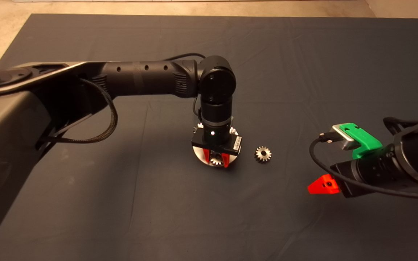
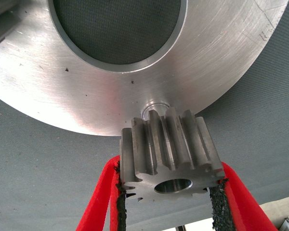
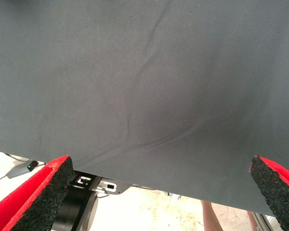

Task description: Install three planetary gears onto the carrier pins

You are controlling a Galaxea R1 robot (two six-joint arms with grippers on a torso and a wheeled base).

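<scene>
My left gripper (image 1: 216,160) hangs over the silver disc (image 1: 199,154) at the mat's middle and is shut on a planetary gear (image 1: 216,158). In the left wrist view the gear (image 2: 167,151) sits between the red fingers (image 2: 98,211), tilted, at the disc's (image 2: 77,91) near rim. One carrier pin (image 2: 153,107) shows just behind the gear; I cannot tell if they touch. A second gear (image 1: 263,154) lies flat on the mat to the disc's right. Two more gears on the disc show partly at either side of the wrist; the other pins are hidden. My right gripper (image 1: 321,186) waits open at the right.
The dark mat (image 1: 122,203) covers the table, with creases near the middle. The left arm's cable (image 1: 111,119) loops at the left. The right wrist view shows its pads (image 3: 43,192) wide apart over the mat's edge (image 3: 149,159), with the floor beyond.
</scene>
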